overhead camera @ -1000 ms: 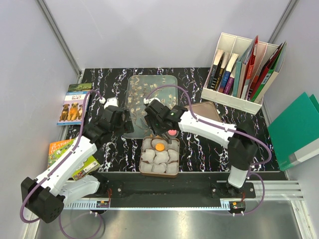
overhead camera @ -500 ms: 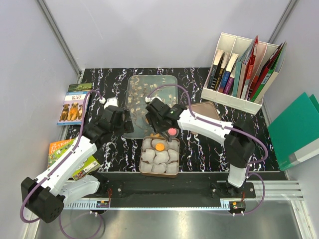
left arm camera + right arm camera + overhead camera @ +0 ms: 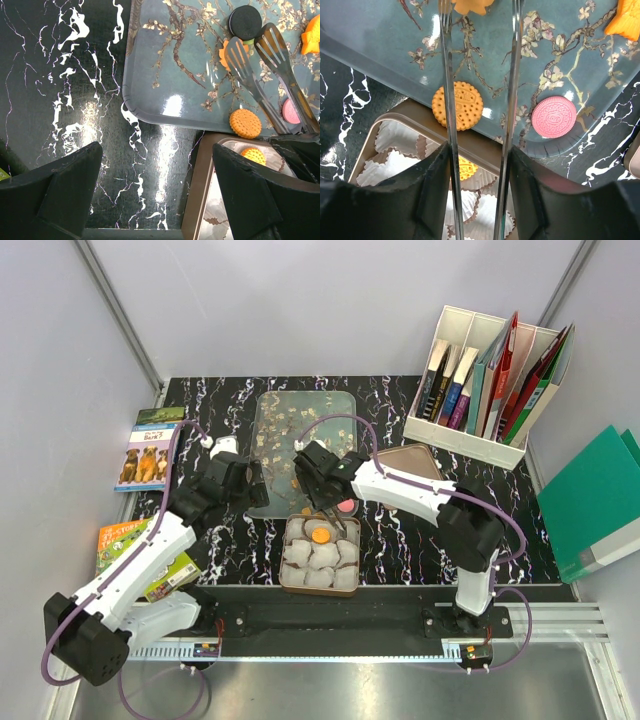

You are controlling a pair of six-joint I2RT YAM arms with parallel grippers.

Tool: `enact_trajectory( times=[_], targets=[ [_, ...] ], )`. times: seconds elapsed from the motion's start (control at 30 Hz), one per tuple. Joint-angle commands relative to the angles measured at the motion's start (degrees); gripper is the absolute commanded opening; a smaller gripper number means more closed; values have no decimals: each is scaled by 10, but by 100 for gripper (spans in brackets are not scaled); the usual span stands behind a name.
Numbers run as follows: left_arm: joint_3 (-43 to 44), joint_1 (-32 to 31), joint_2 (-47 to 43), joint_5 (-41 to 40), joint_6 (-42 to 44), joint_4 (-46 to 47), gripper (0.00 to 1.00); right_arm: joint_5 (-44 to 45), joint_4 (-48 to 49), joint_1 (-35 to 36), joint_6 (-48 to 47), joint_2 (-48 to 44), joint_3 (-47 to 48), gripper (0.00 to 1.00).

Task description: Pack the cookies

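Right wrist, tongs (image 3: 448, 100) cut off above, 1 cookie (image 3: 465, 169) (orange) half hidden.

I can read no text here. The round orange cookie (image 3: 457, 105) and the pink cookie (image 3: 553, 117) carry pressed marks, but I cannot make out any letters. The dog book (image 3: 145, 452) has print on its cover, too small to read.

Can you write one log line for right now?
right end effector: holding tongs over tray | left end effector: open, empty | one orange cookie in tin
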Motion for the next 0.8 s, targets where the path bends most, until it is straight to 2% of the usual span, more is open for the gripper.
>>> enact_trajectory(
  times=[0.0,0.5,0.57,0.7,0.77],
  targets=[
    [-5,-2,1,-7,3,15,94,-11,21,-5,-2,-19,-4,51],
    [-8,-3,-4,-7,0,15,94,-29,5,-5,6,-77,7,42],
    [-9,-2,-4,-6,0,15,94,-37,1,-5,6,-76,7,44],
    [-10,-3,-3,-6,0,15,94,-55,-9,-5,9,-66,13,57],
    [-10,-3,-3,-7,1,16,94,-59,-9,-5,11,-63,13,57]
  ],
)
